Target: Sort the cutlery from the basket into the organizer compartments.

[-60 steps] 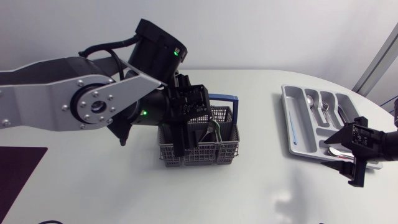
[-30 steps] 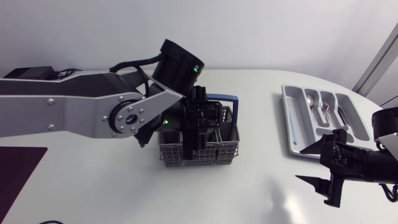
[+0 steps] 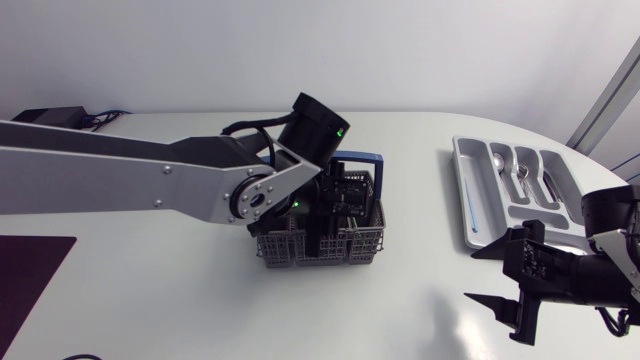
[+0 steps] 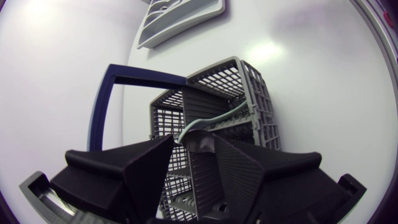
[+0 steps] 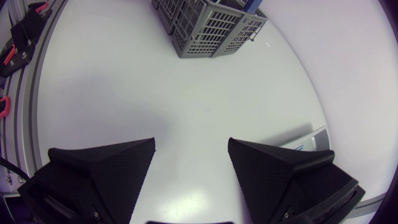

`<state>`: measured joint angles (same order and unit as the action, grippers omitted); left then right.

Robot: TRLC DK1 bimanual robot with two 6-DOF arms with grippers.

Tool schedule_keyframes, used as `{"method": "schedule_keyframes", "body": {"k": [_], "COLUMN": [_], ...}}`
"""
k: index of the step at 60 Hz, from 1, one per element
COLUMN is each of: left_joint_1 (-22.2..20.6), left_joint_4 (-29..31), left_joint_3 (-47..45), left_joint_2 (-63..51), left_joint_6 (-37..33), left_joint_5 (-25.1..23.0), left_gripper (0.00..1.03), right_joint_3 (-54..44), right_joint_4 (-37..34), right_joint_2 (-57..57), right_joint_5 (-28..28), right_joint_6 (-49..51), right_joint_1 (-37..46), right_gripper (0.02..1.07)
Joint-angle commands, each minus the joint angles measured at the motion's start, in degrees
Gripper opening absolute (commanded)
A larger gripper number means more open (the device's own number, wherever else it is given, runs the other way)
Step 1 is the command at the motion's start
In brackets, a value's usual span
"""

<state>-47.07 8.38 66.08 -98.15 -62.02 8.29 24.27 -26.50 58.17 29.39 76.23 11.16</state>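
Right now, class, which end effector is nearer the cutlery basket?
Left. The left end effector is at the basket's open top; the right end effector hangs over table beside the organizer, well apart from the basket.

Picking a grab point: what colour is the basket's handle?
Dark blue handle on grey mesh basket; clearest in left wrist view.

Glossy white table (image 3: 400, 320) under soft, even light.
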Motion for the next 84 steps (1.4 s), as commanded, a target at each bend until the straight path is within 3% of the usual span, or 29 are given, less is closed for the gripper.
{"method": "schedule_keyframes", "body": {"k": [1, 50, 71, 84], "left_joint_1": [0.05, 0.66, 0.4, 1.01], "left_joint_4": [-1.26, -2.32, 7.7, 10.78], "left_joint_3": [2.29, 6.43, 9.85, 10.47], "left_joint_2": [-2.31, -5.65, -6.53, -6.53], "left_joint_6": [-2.76, -8.73, -8.47, -8.38], "left_joint_5": [0.93, 3.66, 3.92, 3.92], "left_gripper": [0.38, 0.38, 0.38, 0.38], "right_joint_3": [-1.42, -3.09, -4.06, -4.67], "right_joint_4": [0.49, 1.8, 2.07, 2.95], "right_joint_2": [-0.25, -0.25, -0.25, -0.16], "right_joint_5": [0.41, 0.85, 0.76, 0.76], "right_joint_6": [-0.99, -0.55, 0.06, -0.11], "right_joint_1": [-0.7, -1.4, -1.4, -1.4], "right_gripper": [0.87, 0.87, 0.87, 0.87]}}
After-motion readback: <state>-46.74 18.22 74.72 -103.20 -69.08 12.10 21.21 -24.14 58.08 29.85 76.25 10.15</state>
